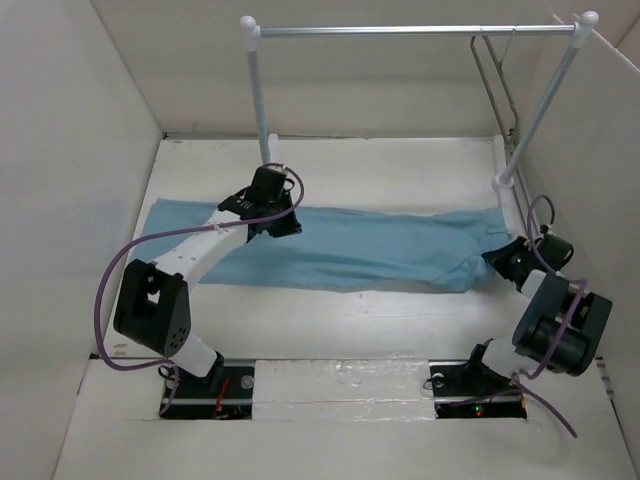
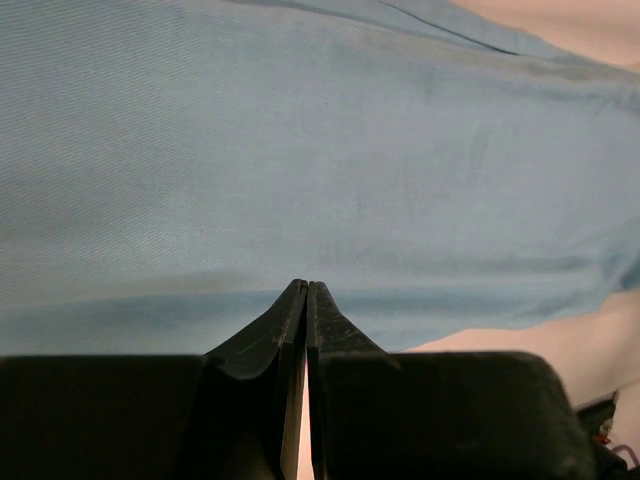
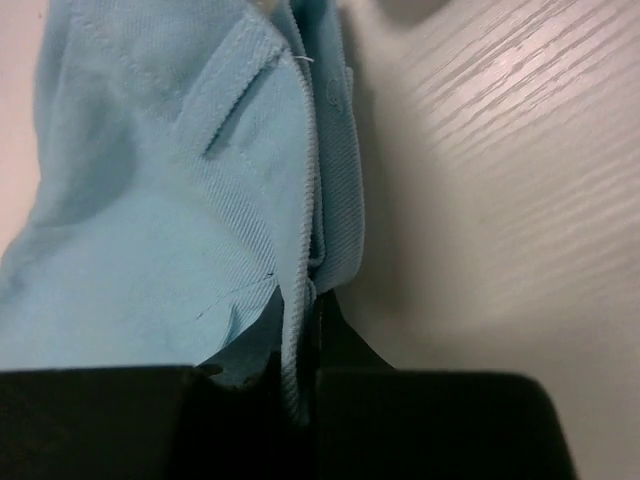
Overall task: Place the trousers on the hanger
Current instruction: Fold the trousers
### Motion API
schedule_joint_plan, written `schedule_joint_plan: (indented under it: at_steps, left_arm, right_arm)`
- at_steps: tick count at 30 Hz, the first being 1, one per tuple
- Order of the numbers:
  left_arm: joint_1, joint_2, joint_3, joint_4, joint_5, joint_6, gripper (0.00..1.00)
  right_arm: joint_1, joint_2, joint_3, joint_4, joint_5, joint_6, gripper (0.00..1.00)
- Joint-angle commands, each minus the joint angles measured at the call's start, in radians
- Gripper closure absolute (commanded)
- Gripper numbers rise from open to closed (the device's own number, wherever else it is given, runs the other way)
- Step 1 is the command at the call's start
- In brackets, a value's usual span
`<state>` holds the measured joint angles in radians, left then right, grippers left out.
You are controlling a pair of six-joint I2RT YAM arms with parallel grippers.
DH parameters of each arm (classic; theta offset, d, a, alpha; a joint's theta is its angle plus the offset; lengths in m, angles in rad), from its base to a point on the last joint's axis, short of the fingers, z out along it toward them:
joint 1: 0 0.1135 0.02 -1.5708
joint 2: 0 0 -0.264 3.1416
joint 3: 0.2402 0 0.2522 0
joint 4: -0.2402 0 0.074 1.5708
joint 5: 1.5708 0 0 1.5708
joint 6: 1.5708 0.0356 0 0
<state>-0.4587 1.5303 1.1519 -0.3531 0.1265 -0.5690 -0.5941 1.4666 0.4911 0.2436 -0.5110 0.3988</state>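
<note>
The light blue trousers (image 1: 370,250) lie flat across the table, legs to the left and waist to the right. My left gripper (image 1: 277,222) is shut, and its tips (image 2: 305,287) hover over a trouser leg (image 2: 320,150). No cloth shows between them. My right gripper (image 1: 502,258) is shut on the waistband edge (image 3: 300,250) at the right end of the trousers, with a corded seam running down between its jaws (image 3: 305,305). The thin dark grey hanger (image 1: 497,85) hangs from the right end of the rail. The button is not in view.
A white rail (image 1: 410,31) on two ball-topped posts (image 1: 258,90) (image 1: 535,120) spans the back of the table. White walls close in the left, back and right sides. Purple cables loop off both arms.
</note>
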Motion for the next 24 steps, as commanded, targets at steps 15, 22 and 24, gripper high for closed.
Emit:
schedule_joint_plan:
  at_steps: [15, 22, 24]
  left_arm:
    - [-0.217, 0.082, -0.072, 0.146, -0.013, -0.021, 1.00]
    - [-0.422, 0.280, 0.031, 0.206, -0.025, -0.066, 1.00]
    - [-0.443, 0.342, 0.048, 0.242, 0.011, -0.071, 1.00]
  right_arm:
    - [0.235, -0.733, 0.532, -0.823, 0.281, -0.323, 1.00]
    - [0.347, -0.828, 0.702, -1.004, 0.330, -0.382, 1.00]
    - [0.359, -0.807, 0.788, -1.063, 0.310, -0.420, 1.00]
